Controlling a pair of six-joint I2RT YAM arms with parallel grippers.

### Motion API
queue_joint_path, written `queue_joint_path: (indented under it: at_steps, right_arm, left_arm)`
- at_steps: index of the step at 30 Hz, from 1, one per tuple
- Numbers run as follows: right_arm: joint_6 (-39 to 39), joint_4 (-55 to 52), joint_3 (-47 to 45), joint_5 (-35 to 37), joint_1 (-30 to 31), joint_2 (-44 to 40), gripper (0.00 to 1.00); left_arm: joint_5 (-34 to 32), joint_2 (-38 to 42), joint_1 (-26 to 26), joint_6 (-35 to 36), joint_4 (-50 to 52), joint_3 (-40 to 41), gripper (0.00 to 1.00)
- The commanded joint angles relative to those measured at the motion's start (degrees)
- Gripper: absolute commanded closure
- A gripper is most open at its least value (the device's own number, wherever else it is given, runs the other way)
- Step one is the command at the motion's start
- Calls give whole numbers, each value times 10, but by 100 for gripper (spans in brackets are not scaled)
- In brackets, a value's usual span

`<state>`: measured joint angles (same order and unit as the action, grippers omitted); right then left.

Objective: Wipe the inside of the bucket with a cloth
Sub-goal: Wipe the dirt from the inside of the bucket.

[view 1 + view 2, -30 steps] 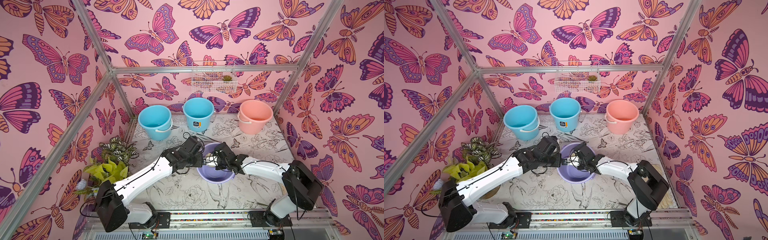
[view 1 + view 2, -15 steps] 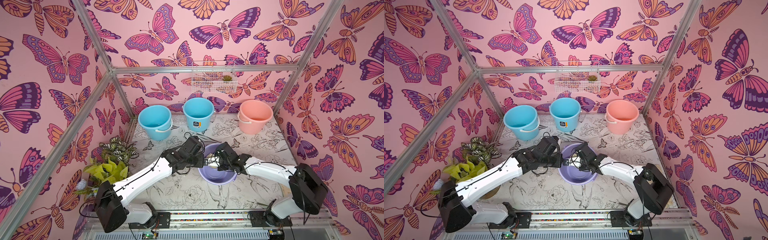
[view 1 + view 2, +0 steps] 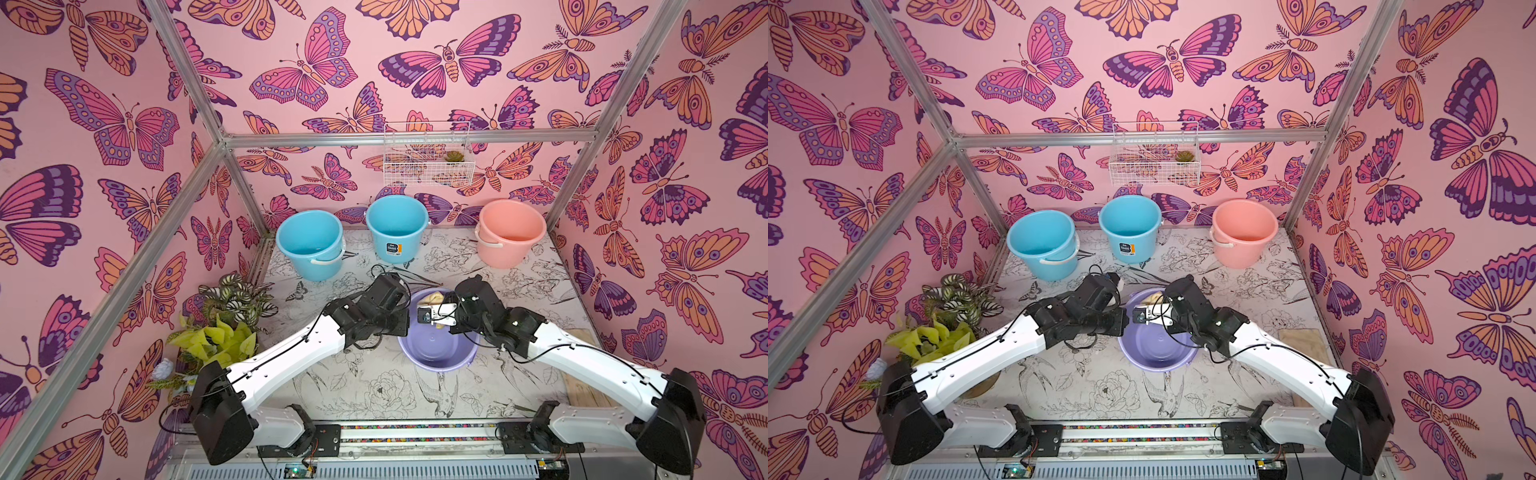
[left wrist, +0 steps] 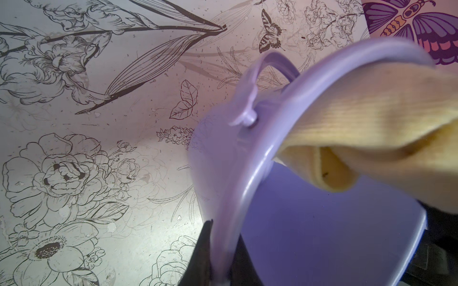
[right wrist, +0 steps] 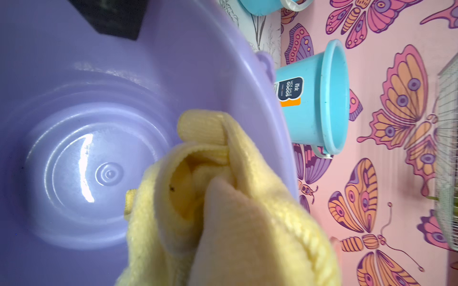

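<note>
Wiping looks under way. The bucket (image 3: 436,351) sits at the centre of both top views, with the left claw (image 4: 219,262) pinched shut on its rim. The right claw (image 3: 444,303) is closed on the bunched cloth (image 5: 223,198), which lies against the inner wall just under the rim. The next move calls for sweeping the cloth down toward the base with the rim grip firm

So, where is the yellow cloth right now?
In both top views the cloth sits inside the purple bucket, against its far wall, on the side nearest the labelled blue bucket.
</note>
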<state>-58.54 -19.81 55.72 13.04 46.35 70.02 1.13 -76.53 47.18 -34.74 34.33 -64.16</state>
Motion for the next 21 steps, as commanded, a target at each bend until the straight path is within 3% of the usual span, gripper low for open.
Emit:
queue_joint_path:
  at_steps: [1,9,21]
  right_arm:
    - [-36,-48,36,63,7,-13,100]
    - [-76,-128,79,136,18,17,100]
    - [-52,-96,44,137,18,96,100]
  left_arm:
    - [12,1,3,9,2,-2,100]
    - [13,2,3,7,2,0,100]
    - [15,1,3,9,1,0,100]
